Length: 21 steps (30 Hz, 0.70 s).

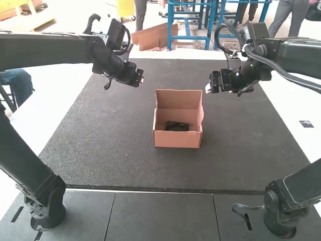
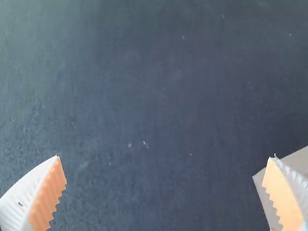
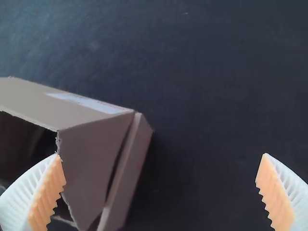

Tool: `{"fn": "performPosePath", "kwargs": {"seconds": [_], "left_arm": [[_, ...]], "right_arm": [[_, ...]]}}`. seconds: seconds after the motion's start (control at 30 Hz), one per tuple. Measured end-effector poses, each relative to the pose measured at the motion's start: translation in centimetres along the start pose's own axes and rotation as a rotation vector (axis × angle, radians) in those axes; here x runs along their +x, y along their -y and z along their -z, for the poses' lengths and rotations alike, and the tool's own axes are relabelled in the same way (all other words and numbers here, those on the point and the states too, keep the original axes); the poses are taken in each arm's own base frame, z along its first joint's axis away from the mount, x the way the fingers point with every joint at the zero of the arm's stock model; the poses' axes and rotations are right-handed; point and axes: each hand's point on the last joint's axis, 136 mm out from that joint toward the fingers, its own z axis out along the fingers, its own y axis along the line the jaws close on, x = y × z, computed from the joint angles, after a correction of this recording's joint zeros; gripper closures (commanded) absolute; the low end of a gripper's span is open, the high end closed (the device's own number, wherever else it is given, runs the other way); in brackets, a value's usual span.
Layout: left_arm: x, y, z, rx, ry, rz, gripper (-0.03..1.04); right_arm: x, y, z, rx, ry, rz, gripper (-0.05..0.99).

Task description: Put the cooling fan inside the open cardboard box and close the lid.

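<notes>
A small open cardboard box (image 1: 178, 131) stands in the middle of the dark mat, its lid (image 1: 178, 99) raised upright at the far side. A black cooling fan (image 1: 176, 125) lies inside on the box floor. My left gripper (image 1: 138, 79) hangs open above the mat, to the far left of the box; its ribbed white fingers (image 2: 38, 197) with orange pads are spread wide over bare mat. My right gripper (image 1: 209, 86) hovers open just beyond the box's far right corner. In the right wrist view its fingers (image 3: 41, 192) straddle the box's corner flap (image 3: 96, 163).
The dark mat (image 1: 100, 135) covers most of the table, with white tabletop (image 1: 45, 100) on both sides. A small black tag (image 1: 306, 123) lies at the right. Both arm bases stand at the near corners.
</notes>
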Motion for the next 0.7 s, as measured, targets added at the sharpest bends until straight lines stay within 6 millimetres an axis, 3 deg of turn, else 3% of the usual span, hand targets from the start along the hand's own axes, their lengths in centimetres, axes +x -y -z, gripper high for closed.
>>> {"fn": "performPosePath", "kwargs": {"seconds": [0.2, 0.7], "left_arm": [[-1.2, 0.7, -1.7, 0.004, 0.008, -0.007, 0.04], [-4.3, 6.0, -4.7, 0.075, 0.032, -0.065, 0.04]], "right_arm": [[0.1, 1.1, 0.8, 0.023, 0.022, -0.025, 0.03], [1.2, 4.0, 3.3, 0.112, 0.101, -0.067, 0.03]]}}
